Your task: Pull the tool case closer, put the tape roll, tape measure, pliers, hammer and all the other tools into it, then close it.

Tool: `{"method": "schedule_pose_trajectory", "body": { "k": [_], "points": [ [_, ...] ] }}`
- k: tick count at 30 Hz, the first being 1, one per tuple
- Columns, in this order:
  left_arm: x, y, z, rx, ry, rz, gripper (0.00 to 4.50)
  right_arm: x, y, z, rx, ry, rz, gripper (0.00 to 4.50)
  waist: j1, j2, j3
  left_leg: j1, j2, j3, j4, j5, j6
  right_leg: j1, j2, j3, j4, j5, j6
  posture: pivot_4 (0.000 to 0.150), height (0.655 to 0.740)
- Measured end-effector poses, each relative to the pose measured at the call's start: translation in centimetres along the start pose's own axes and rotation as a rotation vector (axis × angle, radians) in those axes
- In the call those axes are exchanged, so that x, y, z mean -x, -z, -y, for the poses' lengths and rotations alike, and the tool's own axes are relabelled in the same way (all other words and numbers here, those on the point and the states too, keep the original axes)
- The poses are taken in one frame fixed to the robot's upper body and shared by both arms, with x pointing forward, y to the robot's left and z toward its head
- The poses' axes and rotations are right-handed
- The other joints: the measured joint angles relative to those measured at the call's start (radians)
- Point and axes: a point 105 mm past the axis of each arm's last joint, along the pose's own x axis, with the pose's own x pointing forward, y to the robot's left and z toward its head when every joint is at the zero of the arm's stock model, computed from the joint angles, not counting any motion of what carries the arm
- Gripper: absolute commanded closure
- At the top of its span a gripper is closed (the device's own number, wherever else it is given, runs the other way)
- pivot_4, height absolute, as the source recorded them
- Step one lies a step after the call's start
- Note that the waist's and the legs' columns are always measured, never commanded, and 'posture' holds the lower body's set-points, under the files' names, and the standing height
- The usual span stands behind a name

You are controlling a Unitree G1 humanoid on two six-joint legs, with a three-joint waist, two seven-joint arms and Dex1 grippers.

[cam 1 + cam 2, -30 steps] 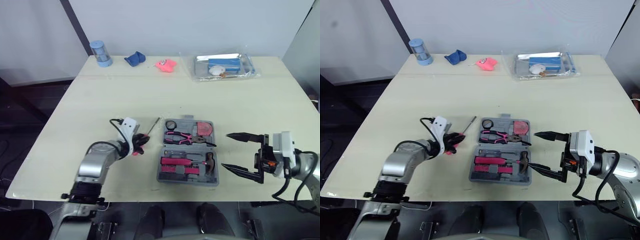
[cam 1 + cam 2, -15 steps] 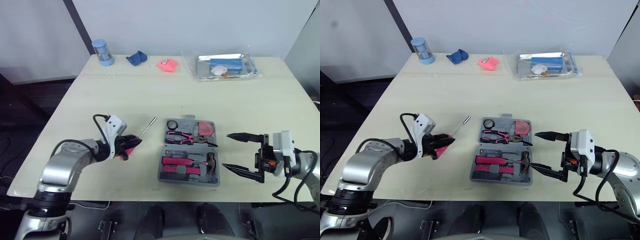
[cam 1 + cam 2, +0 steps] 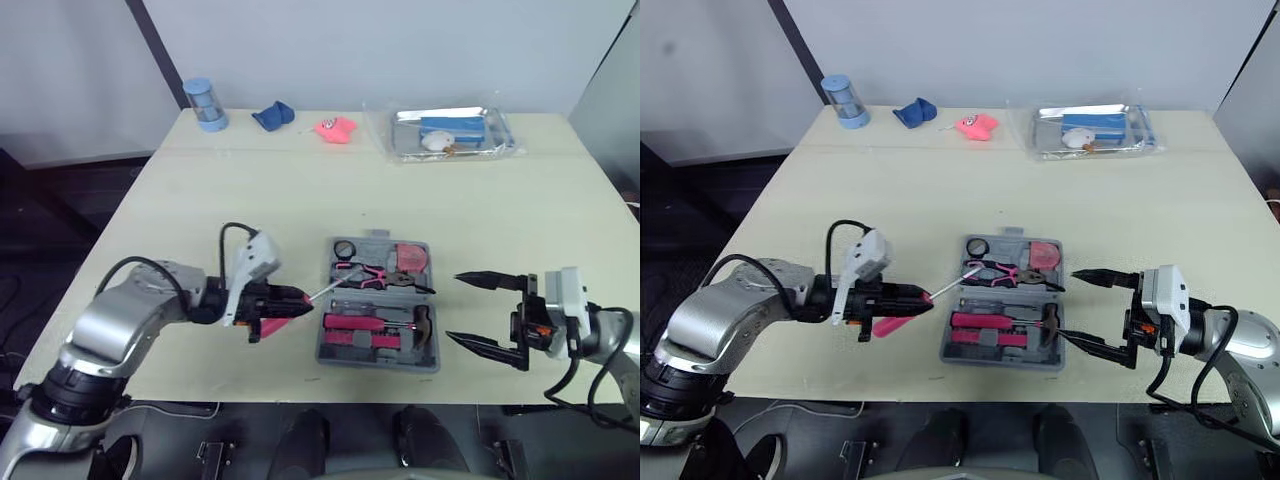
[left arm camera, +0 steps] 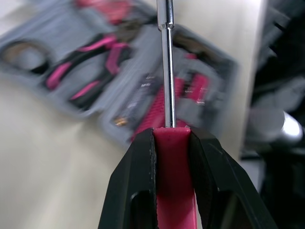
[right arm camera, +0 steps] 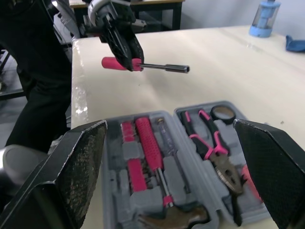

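The left gripper [image 3: 296,298] has swung in across the table [image 3: 300,190] toward the tool case [image 3: 375,363], still clamped on the pink handle of the screwdriver [image 3: 325,291]. Its shaft, which half a second ago lay well left of the case, now reaches over the case's left edge, tip near the pliers [image 3: 365,273]. The right gripper [image 3: 452,307] stays just right of the case, fingers wide apart

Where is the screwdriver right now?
The screwdriver is clamped in the left gripper, just left of the open tool case, its shaft pointing toward the pliers.
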Motion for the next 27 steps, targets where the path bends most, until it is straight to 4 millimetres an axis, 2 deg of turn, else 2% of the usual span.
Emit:
{"method": "schedule_pose_trajectory", "body": {
  "k": [8, 14, 18, 27],
  "points": [
    [-2.2, 0.1, 1.8, -0.129, 0.147, -0.130, 3.89, 0.9, 0.5, 0.2, 0.006, 0.029, -0.024, 0.00, -0.003, 0.000, 0.000, 0.000, 0.000, 0.000, 0.000, 0.000, 0.000, 0.000, 0.000, 0.000, 0.000, 0.000, 0.000, 0.150, 0.7400],
    [-3.9, 0.4, 1.7, -0.194, 0.167, -0.202, 3.89, 1.1, 0.7, 0.0, 0.013, 0.037, -0.036, 0.00, -0.003, 0.000, 0.000, 0.000, 0.000, 0.000, 0.000, 0.000, 0.000, 0.000, 0.000, 0.000, 0.000, 0.000, 0.000, 0.150, 0.7400],
    [-5.1, 1.0, 1.1, -0.237, 0.173, -0.293, 3.89, 2.0, 1.4, -0.5, -0.017, 0.053, -0.063, 0.00, 0.000, 0.000, 0.001, 0.000, 0.000, 0.000, 0.000, 0.000, 0.000, 0.000, 0.000, 0.000, 0.000, 0.000, 0.000, 0.150, 0.7400],
    [-7.1, 1.5, 0.8, -0.321, 0.195, -0.361, 3.89, 3.2, 2.2, -1.0, -0.040, 0.043, -0.105, 0.00, -0.002, 0.000, 0.001, 0.000, 0.000, 0.000, 0.000, 0.000, 0.000, 0.000, 0.000, 0.000, 0.000, 0.000, 0.000, 0.150, 0.7400]
  ]
}}
